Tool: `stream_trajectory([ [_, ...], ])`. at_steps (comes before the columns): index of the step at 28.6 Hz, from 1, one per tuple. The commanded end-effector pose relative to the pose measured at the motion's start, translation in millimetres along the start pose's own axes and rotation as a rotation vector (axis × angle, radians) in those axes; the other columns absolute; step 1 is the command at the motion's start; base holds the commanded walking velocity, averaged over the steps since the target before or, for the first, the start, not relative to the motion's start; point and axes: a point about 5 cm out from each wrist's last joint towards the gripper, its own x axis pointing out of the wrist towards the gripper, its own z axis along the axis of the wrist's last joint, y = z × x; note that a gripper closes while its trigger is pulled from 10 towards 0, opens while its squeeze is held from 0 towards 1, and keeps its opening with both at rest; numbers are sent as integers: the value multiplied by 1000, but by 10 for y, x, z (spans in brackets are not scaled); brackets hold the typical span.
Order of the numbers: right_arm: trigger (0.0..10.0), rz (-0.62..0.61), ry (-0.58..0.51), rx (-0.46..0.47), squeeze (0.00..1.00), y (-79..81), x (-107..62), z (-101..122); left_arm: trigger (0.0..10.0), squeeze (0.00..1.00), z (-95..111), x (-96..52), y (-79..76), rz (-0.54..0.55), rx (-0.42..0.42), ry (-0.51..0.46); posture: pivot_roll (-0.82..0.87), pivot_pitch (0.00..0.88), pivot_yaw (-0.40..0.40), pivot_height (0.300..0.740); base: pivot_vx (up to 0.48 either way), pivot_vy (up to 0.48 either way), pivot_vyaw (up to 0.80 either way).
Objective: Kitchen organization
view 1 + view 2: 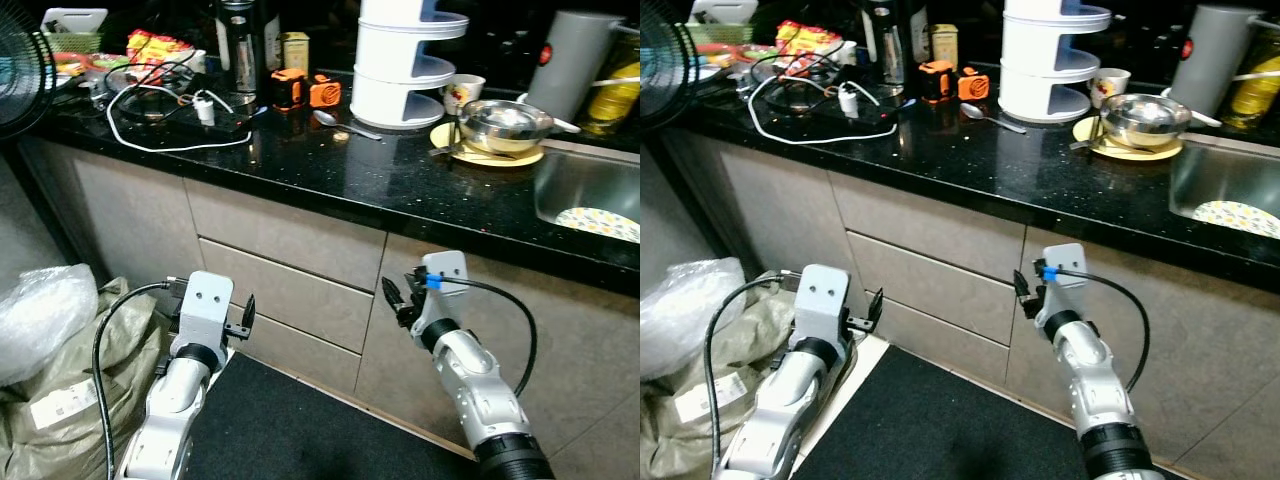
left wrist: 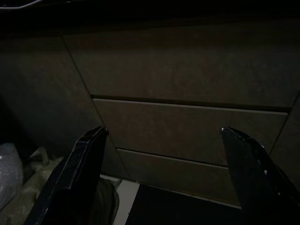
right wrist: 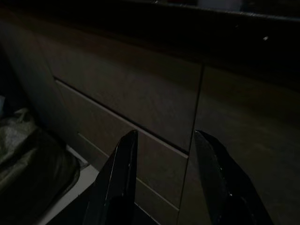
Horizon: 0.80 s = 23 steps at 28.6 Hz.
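The black counter [image 1: 330, 165] carries a steel bowl [image 1: 503, 122] on a yellow plate [image 1: 487, 155], a white tiered stand [image 1: 405, 65], a mug [image 1: 462, 92], a spoon [image 1: 340, 124] and two orange tools [image 1: 306, 90]. A patterned plate [image 1: 600, 222] lies in the sink [image 1: 575, 180]. Both arms are held low, below the counter, facing the beige drawer fronts [image 1: 290, 240]. My left gripper [image 1: 245, 318] is open with its fingers wide apart and nothing between them [image 2: 164, 130]. My right gripper [image 1: 398, 298] is open and empty [image 3: 166, 133], near the seam between the drawers and a cabinet door.
A white cable [image 1: 170, 125] loops over the counter's left part beside a fan [image 1: 20, 65]. A grey jug [image 1: 575, 60] stands behind the sink. Plastic bags and a sack [image 1: 50, 340] lie on the floor at left. A black mat [image 1: 290, 430] covers the floor ahead.
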Motion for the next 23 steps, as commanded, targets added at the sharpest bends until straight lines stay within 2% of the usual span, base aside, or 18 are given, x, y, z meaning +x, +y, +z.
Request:
stream_trajectory([
  [1, 10000, 16, 4, -20, 0, 50, 16, -23, 10000, 0, -34, 8, 10, -5, -2, 6, -24, 0, 25, 740, 0, 0, 0],
  [10, 10000, 57, -46, 28, 0, 67, 38, 23, 10000, 0, -40, 50, -59, -14, 9, -11, -20, 0, 11, 740, 0, 0, 0],
  [13, 10000, 118, -103, 75, 0, 114, 31, 100, 10000, 0, 12, 66, -58, -17, 12, -35, 14, 0, 9, 740, 0, 0, 0],
  [16, 10000, 152, -153, 80, 0, 137, 21, 174, 10000, 0, 51, 81, -38, -1, -8, -48, 22, 0, 12, 740, 0, 0, 0],
  [18, 10000, 227, -230, 147, 0, 214, 21, 357, 10000, 0, 157, 97, 16, 22, -27, -86, 40, 0, 0, 740, 257, 0, 0],
  [19, 10000, 227, -230, 147, 0, 214, 21, 357, 10000, 0, 157, 97, 16, 22, -27, -86, 40, 0, 0, 740, 266, 0, 0],
  [23, 10000, 382, -349, 209, 0, 402, 24, 714, 10000, 0, 295, 106, 122, 52, -17, -137, 56, 0, -13, 740, 291, 0, 0],
])
